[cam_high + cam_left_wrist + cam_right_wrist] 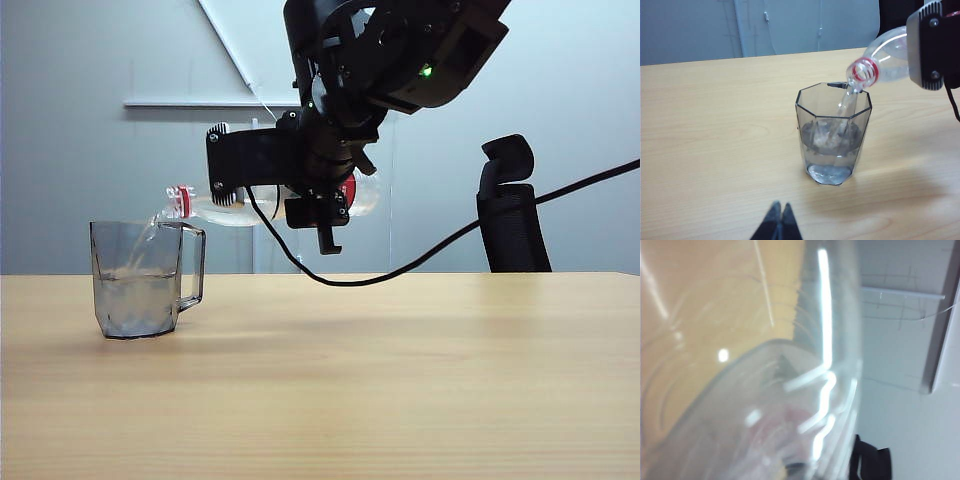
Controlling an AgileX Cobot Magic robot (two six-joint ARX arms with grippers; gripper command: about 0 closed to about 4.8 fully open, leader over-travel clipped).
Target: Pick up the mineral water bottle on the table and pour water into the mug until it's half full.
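- Right hand (pixel 318 205) clamped on the mineral water bottle (pixel 222 208), held nearly level above the bench (pixel 400 380), mouth over the mug's rim.
- Left hand (pixel 778 222) low over the bench near the mug, fingers pressed together, holding nothing.
- Water (pixel 844 102) streams from the bottle into the mug (pixel 135 280).
- Mug upright on the bench, roughly half full.

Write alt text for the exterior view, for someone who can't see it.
The right gripper holds a clear plastic mineral water bottle tipped level, pouring water into a smoky grey faceted mug, roughly half full, on a light wood-grain table.
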